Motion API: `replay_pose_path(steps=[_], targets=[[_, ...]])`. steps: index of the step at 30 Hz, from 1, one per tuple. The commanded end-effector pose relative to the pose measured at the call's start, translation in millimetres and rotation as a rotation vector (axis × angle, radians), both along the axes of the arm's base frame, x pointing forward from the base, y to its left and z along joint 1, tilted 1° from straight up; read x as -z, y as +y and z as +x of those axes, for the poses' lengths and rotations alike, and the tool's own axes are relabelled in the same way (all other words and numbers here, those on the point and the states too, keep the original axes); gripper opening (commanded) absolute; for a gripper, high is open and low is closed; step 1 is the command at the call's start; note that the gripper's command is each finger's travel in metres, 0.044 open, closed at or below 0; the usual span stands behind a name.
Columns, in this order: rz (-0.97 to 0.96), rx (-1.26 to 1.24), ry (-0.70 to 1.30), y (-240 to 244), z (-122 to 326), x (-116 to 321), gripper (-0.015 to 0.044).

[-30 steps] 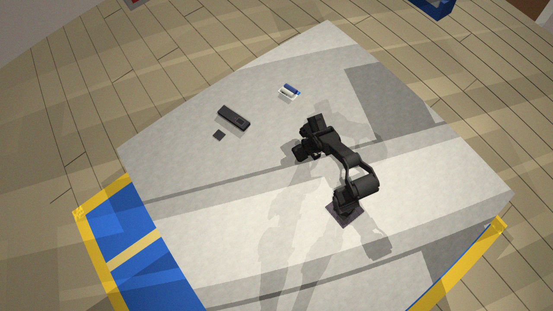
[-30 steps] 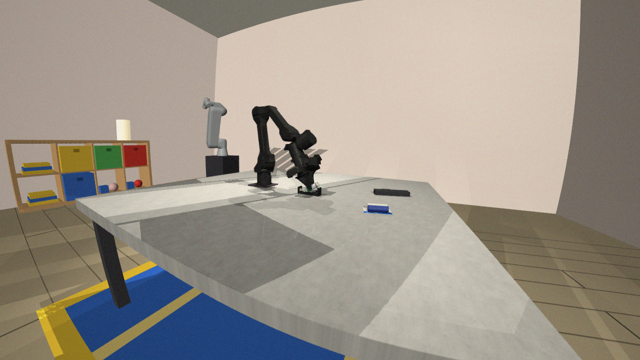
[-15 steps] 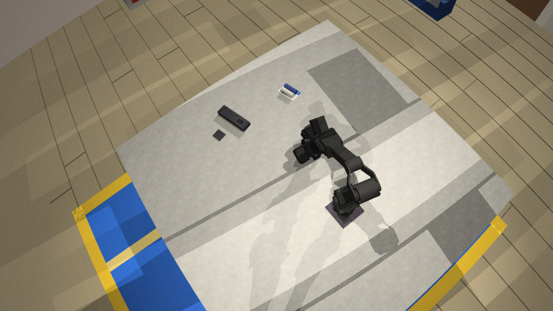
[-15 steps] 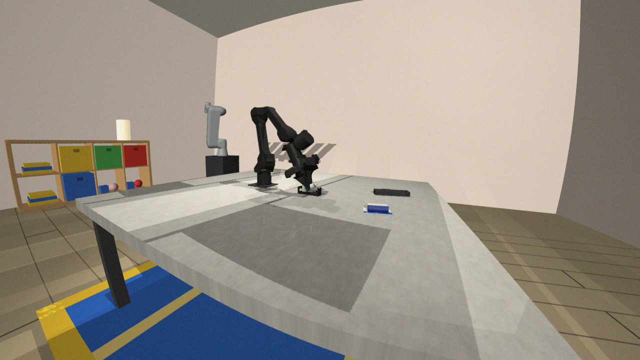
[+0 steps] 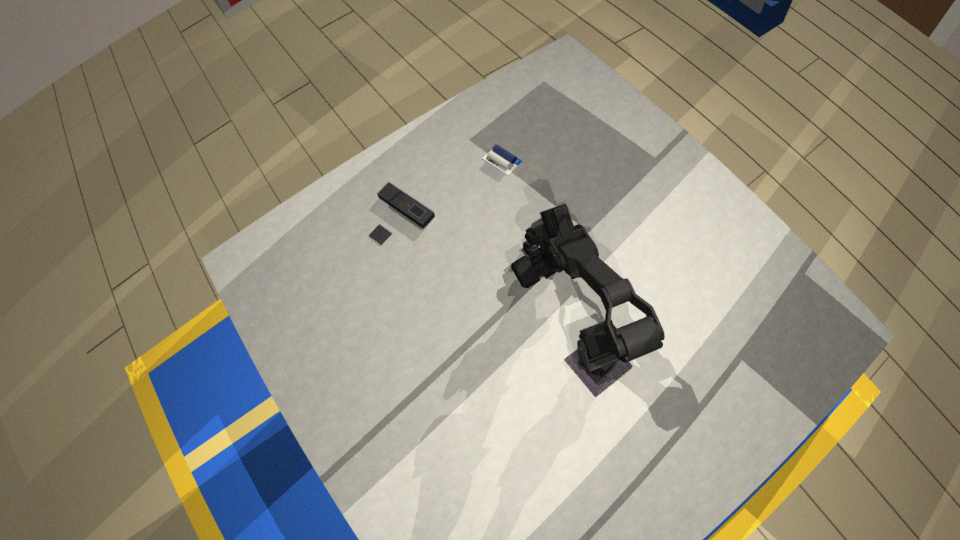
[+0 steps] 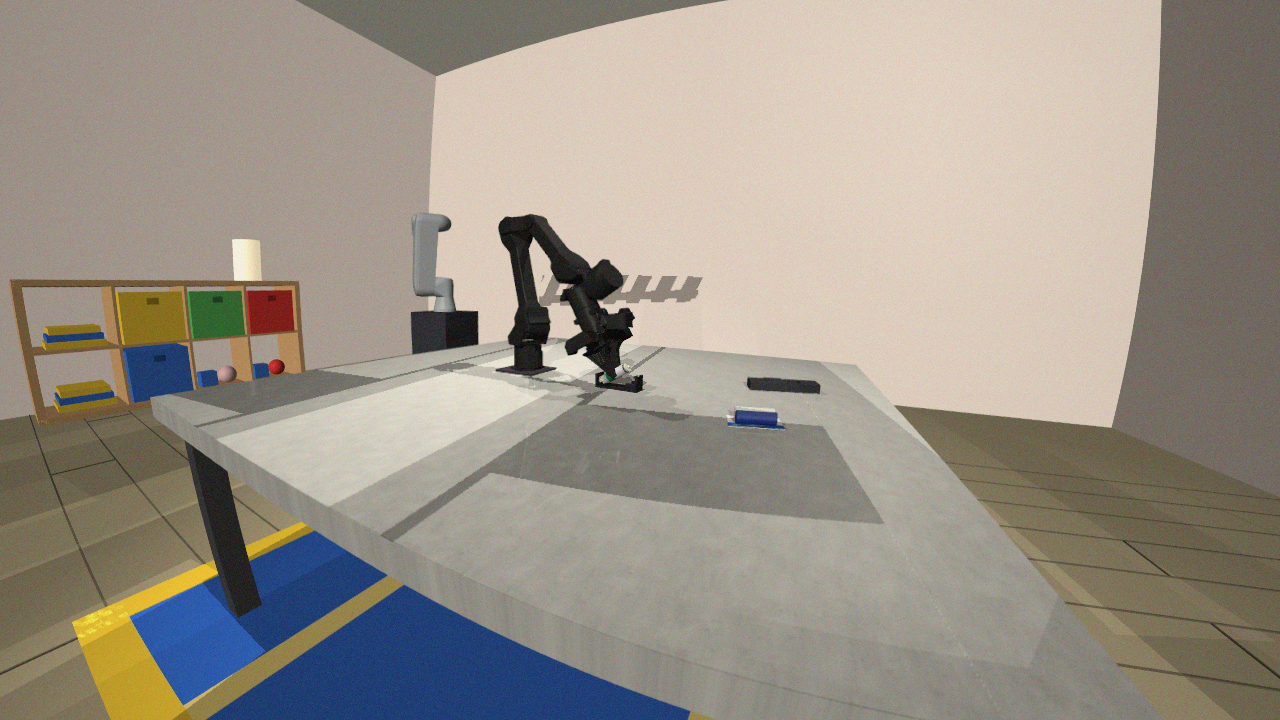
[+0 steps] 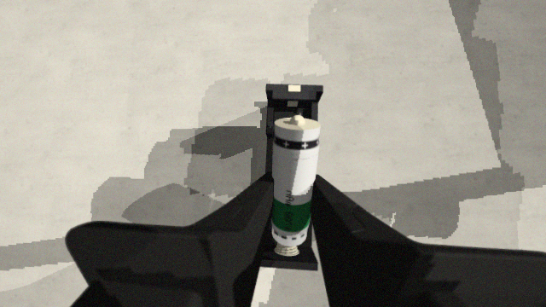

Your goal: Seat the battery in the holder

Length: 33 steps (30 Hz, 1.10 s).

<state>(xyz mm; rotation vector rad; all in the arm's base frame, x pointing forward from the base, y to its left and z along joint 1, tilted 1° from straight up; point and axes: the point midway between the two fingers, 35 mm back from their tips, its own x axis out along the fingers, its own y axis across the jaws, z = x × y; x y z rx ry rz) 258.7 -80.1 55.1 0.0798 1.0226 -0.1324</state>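
Observation:
My gripper (image 6: 610,373) (image 7: 292,180) is shut on the white battery (image 6: 626,368) (image 7: 295,162) with a green band. The black holder (image 6: 617,385) (image 7: 290,261) lies below it on the table. In the wrist view, the battery's flat end meets the spring (image 7: 287,250), which looks compressed. The battery is tilted, its terminal end (image 7: 297,121) raised and short of the lip (image 7: 279,91). In the exterior view this end stands above the holder. The arm hides the fingertips, battery and holder in the top view. My fingers hide parts of the holder's sides in the wrist view.
A black remote-like case (image 5: 404,205) (image 6: 783,385) and a small dark square piece (image 5: 380,234) lie apart from the holder. A tray with a blue and a white cylinder (image 5: 502,159) (image 6: 755,418) also lies on the table.

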Motion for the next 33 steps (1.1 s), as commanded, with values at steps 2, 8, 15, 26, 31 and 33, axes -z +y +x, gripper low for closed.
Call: replay_pose_path(steps=[2,8,15,26,31,33], targets=[[0.005,-0.005,0.024,1.2,-2.9,2.3,0.0065],[0.013,-0.004,0.060,0.9,-1.2,2.9,0.0065],[0.022,-0.004,0.101,0.5,0.9,3.5,0.0065],[0.035,-0.003,0.167,0.0,3.7,4.6,0.0065],[0.041,-0.003,0.197,-0.2,4.9,5.1,0.0065],[0.043,-0.003,0.209,-0.1,5.5,5.3,0.0065]])
